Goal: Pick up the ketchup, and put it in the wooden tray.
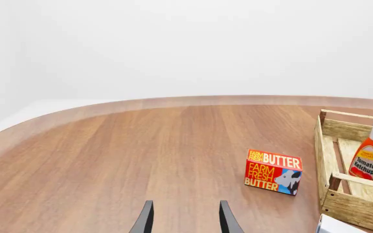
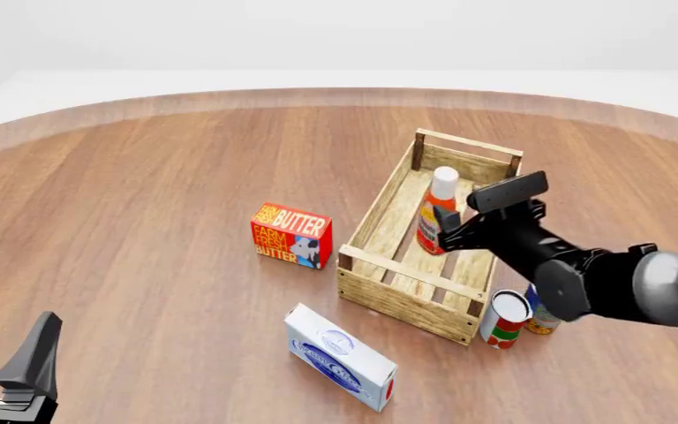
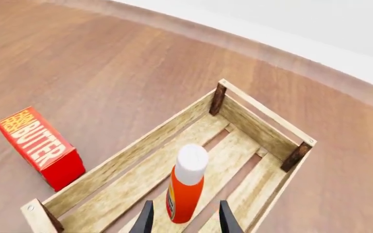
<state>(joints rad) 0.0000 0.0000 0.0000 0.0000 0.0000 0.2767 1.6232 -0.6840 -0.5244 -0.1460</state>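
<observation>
The ketchup (image 2: 437, 212), an orange-red bottle with a white cap, stands upright inside the wooden tray (image 2: 404, 300) right of the table's middle. My right gripper (image 2: 443, 231) hovers over the tray with the bottle between its fingers. In the right wrist view the ketchup (image 3: 186, 189) sits in the gap of the right gripper (image 3: 185, 218), and both fingers stand clear of its sides, open. My left gripper (image 2: 3, 340) is open and holds nothing at the near left edge. The left wrist view shows the left gripper (image 1: 185, 218), the ketchup (image 1: 371, 155) and the tray (image 1: 358, 211).
A red butter box (image 2: 292, 235) stands just left of the tray. A white and blue carton (image 2: 342, 356) lies in front of it. A red-and-white can (image 2: 507, 320) and another can (image 2: 539, 322) stand at the tray's near right corner, under my right arm.
</observation>
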